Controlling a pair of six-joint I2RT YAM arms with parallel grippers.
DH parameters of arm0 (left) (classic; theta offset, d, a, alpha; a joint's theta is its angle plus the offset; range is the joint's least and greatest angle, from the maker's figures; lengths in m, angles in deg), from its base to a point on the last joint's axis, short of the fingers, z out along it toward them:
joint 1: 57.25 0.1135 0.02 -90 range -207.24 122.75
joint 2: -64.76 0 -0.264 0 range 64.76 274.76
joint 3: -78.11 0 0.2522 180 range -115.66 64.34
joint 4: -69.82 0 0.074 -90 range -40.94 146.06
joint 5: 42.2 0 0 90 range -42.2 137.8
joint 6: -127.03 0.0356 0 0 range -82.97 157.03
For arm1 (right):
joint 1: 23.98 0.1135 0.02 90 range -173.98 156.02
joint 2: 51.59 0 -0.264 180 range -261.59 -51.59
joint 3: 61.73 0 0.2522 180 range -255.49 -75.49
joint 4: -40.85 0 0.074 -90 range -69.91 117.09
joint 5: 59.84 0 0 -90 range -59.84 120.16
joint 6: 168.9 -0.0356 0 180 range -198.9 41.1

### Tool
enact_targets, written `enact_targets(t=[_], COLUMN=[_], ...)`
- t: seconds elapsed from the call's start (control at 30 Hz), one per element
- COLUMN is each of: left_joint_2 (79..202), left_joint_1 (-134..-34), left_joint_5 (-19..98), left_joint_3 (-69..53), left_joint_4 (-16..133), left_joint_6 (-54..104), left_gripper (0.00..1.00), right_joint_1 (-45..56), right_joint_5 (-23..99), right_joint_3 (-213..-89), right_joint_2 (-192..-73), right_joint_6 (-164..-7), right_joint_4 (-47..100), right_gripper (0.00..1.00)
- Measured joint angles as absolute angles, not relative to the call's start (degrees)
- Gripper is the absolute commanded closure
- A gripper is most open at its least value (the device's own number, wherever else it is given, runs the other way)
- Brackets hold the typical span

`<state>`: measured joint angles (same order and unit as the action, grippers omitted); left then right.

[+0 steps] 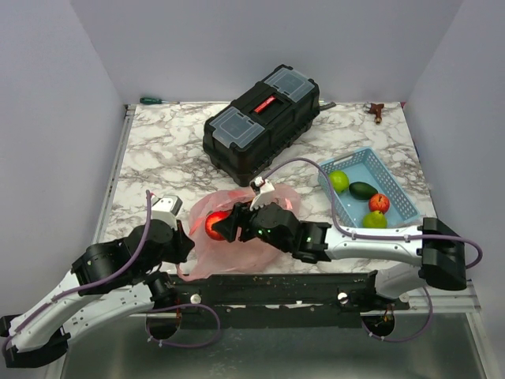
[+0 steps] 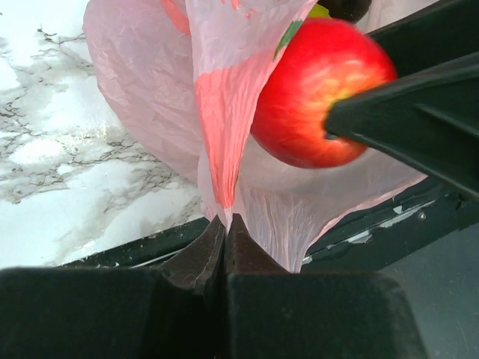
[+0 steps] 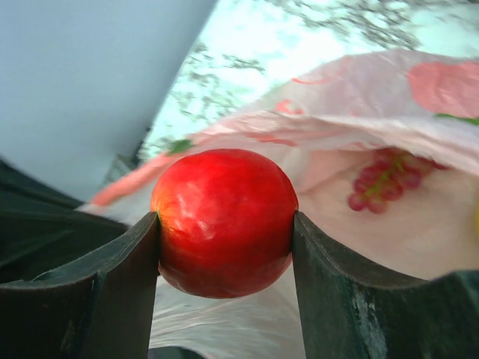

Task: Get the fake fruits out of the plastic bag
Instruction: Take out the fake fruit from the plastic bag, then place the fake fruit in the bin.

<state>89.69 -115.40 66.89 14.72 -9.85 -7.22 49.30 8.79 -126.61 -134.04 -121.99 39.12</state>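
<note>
The pink plastic bag [image 1: 211,251] lies on the marble table near the front edge, between the two arms. My right gripper [image 1: 223,225] is shut on a glossy red fruit [image 1: 214,226] at the bag's mouth; the right wrist view shows the red fruit [image 3: 223,221] clamped between both fingers, with the pink bag [image 3: 419,209] behind it. My left gripper [image 2: 224,224] is shut on a fold of the bag [image 2: 150,97] and holds its edge. The red fruit [image 2: 318,93] hangs just above and to the right of it.
A light blue mesh basket [image 1: 397,192] at the right holds two green fruits, a dark green one and a red-orange one. A black toolbox [image 1: 262,121] stands behind the bag. A screwdriver [image 1: 155,100] and a small brown object [image 1: 378,111] lie at the back edge.
</note>
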Motion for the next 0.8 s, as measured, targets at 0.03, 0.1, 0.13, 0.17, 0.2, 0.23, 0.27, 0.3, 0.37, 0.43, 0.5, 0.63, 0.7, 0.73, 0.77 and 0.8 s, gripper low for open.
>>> enact_targets(t=[0.03, 0.1, 0.13, 0.17, 0.2, 0.23, 0.27, 0.3, 0.37, 0.43, 0.5, 0.63, 0.7, 0.73, 0.77, 0.8], left_joint_2=[89.67, 89.67, 89.67, 89.69, 89.69, 89.69, 89.69, 89.69, 89.67, 89.62, 89.23, 88.05, 87.61, 87.52, 87.52, 87.52], left_joint_1=[-115.40, -115.40, -115.40, -115.40, -115.40, -115.40, -115.40, -115.40, -115.40, -115.40, -115.40, -115.40, -115.40, -115.40, -115.40, -115.40], left_joint_5=[66.89, 66.92, 66.92, 66.92, 66.94, 67.03, 67.13, 67.22, 67.31, 67.31, 67.33, 67.33, 67.33, 67.33, 67.33, 67.33], left_joint_3=[14.72, 14.72, 14.72, 14.72, 14.72, 14.72, 14.72, 14.72, 14.72, 14.72, 14.74, 14.78, 14.78, 14.78, 14.78, 14.85], left_joint_4=[-9.85, -9.83, -9.83, -9.85, -9.85, -9.85, -9.89, -9.89, -9.89, -9.87, -9.87, -9.87, -9.85, -9.83, -9.83, -9.78], left_joint_6=[-7.25, -7.22, -7.25, -7.25, -7.29, -7.38, -7.44, -7.46, -7.46, -7.46, -7.46, -7.46, -7.44, -7.42, -7.42, -7.40], left_gripper=[1.00, 1.00, 1.00, 1.00, 1.00, 1.00, 1.00, 1.00, 1.00, 1.00, 1.00, 1.00, 1.00, 1.00, 1.00, 1.00], right_joint_1=[49.30, 49.30, 49.30, 49.30, 49.30, 49.30, 49.30, 49.30, 49.30, 49.30, 49.30, 49.30, 49.30, 49.32, 49.30, 49.30], right_joint_5=[9.91, 11.64, 12.29, 13.01, 13.47, 13.87, 14.24, 14.41, 14.65, 14.65, 14.56, 11.26, 6.81, 3.88, 0.53, -3.18], right_joint_3=[-127.96, -129.36, -129.75, -130.13, -130.56, -131.09, -131.87, -132.81, -134.56, -135.44, -135.50, -135.63, -135.83, -135.83, -135.81, -135.66], right_joint_2=[-133.58, -132.14, -131.33, -130.55, -129.80, -129.17, -128.58, -128.03, -126.74, -124.56, -121.69, -115.27, -111.64, -109.67, -107.60, -105.43], right_joint_6=[-122.21, -122.64, -122.86, -122.97, -123.04, -123.04, -123.01, -122.95, -122.58, -122.12, -121.33, -118.14, -116.28, -115.58, -114.80, -114.29], right_joint_4=[38.56, 38.16, 37.92, 37.64, 37.18, 36.72, 35.87, 34.93, 33.31, 32.30, 31.34, 28.35, 25.53, 23.87, 21.99, 20.26], right_gripper=[0.92, 0.93, 0.94, 0.95, 0.98, 0.99, 0.99, 0.99, 0.99, 0.99, 0.99, 0.99, 0.99, 0.99, 0.99, 0.99])
